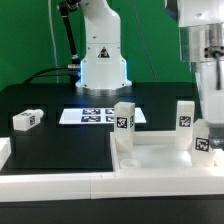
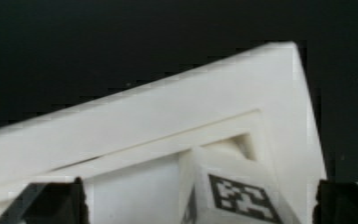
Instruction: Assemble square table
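Note:
The white square table top (image 1: 150,155) lies at the exterior view's lower right. Two legs stand on it, one (image 1: 123,117) towards the left and one (image 1: 185,114) at the back right. A third leg (image 1: 205,136) stands at the right corner, under my gripper (image 1: 207,128). In the wrist view this tagged leg (image 2: 247,192) rises from the top's corner (image 2: 247,100) between my fingers (image 2: 44,205), which stand wide apart on either side of it. My gripper (image 2: 194,208) is open. A fourth leg (image 1: 27,120) lies on the black table at the left.
The marker board (image 1: 98,115) lies flat behind the table top, in front of the robot base (image 1: 102,65). Long white border bars run along the front (image 1: 50,186) and the left edge (image 1: 4,150).

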Motion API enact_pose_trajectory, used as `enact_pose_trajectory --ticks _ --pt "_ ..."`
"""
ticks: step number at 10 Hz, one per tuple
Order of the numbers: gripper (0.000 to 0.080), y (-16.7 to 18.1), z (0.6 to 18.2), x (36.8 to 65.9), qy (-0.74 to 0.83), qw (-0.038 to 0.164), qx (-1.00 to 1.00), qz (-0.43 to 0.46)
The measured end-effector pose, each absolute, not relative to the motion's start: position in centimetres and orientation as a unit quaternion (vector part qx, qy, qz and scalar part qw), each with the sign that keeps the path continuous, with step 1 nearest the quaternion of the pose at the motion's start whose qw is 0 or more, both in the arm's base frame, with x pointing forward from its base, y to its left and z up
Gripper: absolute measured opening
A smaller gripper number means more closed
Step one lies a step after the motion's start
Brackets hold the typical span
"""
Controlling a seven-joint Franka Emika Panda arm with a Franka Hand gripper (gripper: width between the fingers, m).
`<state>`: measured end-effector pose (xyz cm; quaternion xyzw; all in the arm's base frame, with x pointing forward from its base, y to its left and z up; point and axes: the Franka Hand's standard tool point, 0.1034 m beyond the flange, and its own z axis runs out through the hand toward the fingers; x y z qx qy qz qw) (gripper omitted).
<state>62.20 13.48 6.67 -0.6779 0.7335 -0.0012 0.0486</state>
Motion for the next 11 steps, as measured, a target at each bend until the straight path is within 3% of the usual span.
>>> enact_pose_trajectory --ticks 1,4,6,8,10,11 --pt "0.0648 13.8 6.8 62.1 0.665 0.029 -0.746 -0.003" --pt "0.0649 13.4 6.8 62.3 0.58 0.029 -0.814 -0.011" --pt "0.0649 12.7 6.7 62.4 0.431 0.018 -0.902 -0.026" --pt "0.0649 12.3 7.0 63.4 0.337 0.024 -0.94 -0.058" --pt "0.0649 12.3 6.8 63.3 0.35 0.026 -0.934 -0.063" --pt "0.0524 12.3 6.8 63.3 0.35 0.026 -0.934 -0.063"
